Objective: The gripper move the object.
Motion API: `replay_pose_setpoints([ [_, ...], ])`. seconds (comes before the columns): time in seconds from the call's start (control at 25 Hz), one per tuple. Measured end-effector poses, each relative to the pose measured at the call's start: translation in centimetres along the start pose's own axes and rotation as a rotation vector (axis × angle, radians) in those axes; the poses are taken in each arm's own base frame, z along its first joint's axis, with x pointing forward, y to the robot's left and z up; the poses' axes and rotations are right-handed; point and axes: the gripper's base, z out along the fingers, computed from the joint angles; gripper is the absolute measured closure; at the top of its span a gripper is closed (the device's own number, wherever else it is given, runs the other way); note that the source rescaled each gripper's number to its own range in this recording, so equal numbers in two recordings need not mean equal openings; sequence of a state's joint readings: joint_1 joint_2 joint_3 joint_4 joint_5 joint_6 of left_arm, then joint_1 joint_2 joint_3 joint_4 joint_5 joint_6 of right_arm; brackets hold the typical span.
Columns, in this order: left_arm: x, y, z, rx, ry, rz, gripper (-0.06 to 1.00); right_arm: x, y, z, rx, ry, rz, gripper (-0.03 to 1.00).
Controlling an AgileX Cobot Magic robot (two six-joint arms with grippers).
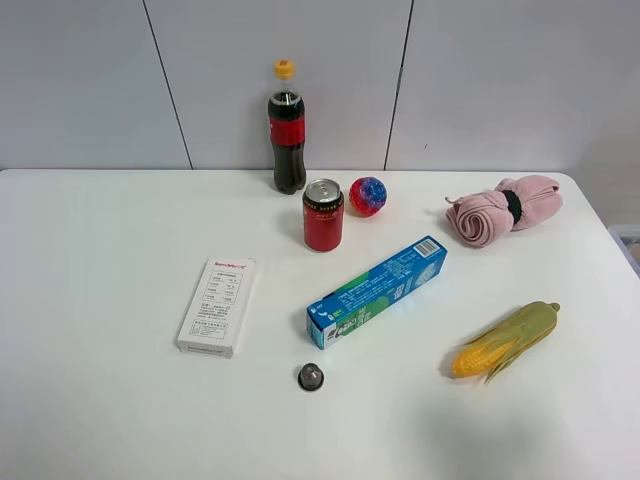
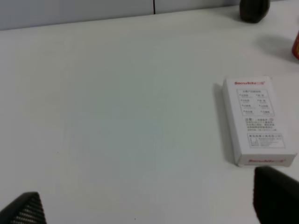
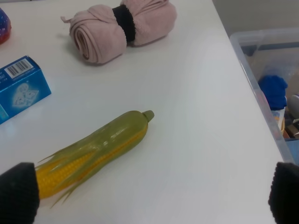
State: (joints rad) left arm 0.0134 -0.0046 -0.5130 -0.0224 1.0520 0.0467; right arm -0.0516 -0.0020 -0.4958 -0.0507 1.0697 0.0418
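The object, a long slim blue and green carton [image 1: 377, 291], lies diagonally on the white table [image 1: 100, 400] near the middle. One end of it shows in the right wrist view [image 3: 21, 86]. Neither arm shows in the exterior high view. My left gripper [image 2: 149, 207] is open and empty, with only its black fingertips [image 2: 275, 196] in view, near a flat white box [image 2: 257, 121]. My right gripper [image 3: 149, 196] is open and empty, its fingertips [image 3: 16, 191] spread wide just short of a toy corn cob [image 3: 93, 156].
A cola bottle [image 1: 287, 127], a red can [image 1: 323, 215] and a coloured ball [image 1: 367, 196] stand at the back. A rolled pink cloth [image 1: 502, 210], the corn cob [image 1: 505, 340], the white box [image 1: 217, 306] and a small dark cap [image 1: 311, 376] lie around. A clear bin [image 3: 266, 84] sits off the right edge.
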Motion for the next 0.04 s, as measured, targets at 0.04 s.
replay_pose_setpoints([
  [0.04,0.0,0.0,0.0,0.0,0.0,0.0,0.14,0.0,0.0,0.0,0.0,0.0,0.0,-0.03],
])
